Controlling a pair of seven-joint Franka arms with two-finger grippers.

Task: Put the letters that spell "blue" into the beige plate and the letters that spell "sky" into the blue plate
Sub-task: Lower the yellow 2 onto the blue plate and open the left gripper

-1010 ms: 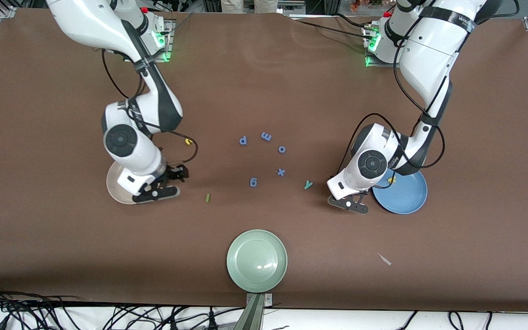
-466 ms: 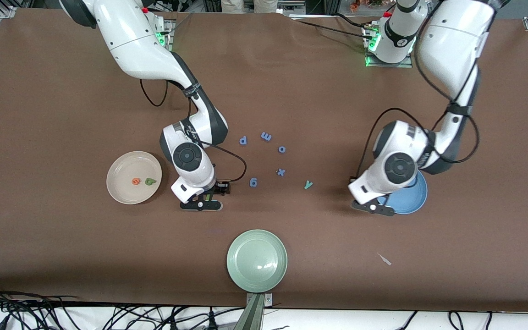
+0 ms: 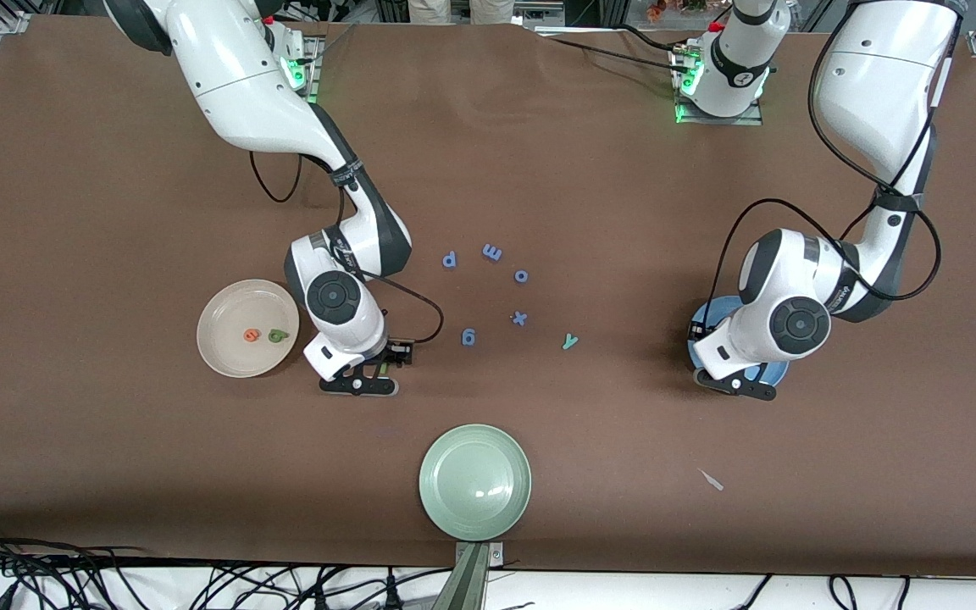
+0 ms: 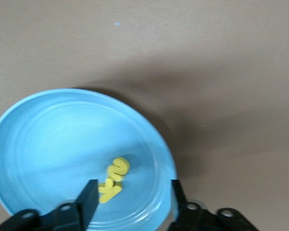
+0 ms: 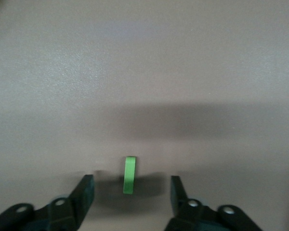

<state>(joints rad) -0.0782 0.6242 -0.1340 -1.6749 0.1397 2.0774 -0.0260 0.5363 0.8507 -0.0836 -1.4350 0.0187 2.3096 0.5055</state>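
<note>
Since half a second ago the left gripper point(image 3: 737, 385) has shifted from the blue plate's rim to over the plate; the right gripper point(image 3: 361, 379) has moved across and down beside the beige plate.

Front view: round cream-beige plate point(image 3: 221, 354), centre-left of frame, holds a small orange foam e point(image 3: 252, 335) and green foam b point(image 3: 277, 335). Round light-blue plate point(image 3: 778, 371), centre-right, is mostly hidden under the left wrist. Teal foam y point(image 3: 570, 341) lies on the brown table cover point(image 3: 539, 152) mid-frame, near blue foam letters p point(image 3: 449, 259), m point(image 3: 492, 252), o point(image 3: 521, 275), x point(image 3: 519, 318), g point(image 3: 468, 337). Pale green plate point(image 3: 475, 481) sits at lower centre. No legible writing anywhere.

Left wrist view: fingers point(image 4: 88, 199) apart, empty, over the light-blue plate point(image 4: 48, 144); yellow foam s point(image 4: 118, 169) and yellow foam k point(image 4: 109, 190) touch in it.

Right wrist view: fingers point(image 5: 85, 191) apart, with the green foam bar l point(image 5: 129, 174) lying between them on the cover, untouched.
</note>
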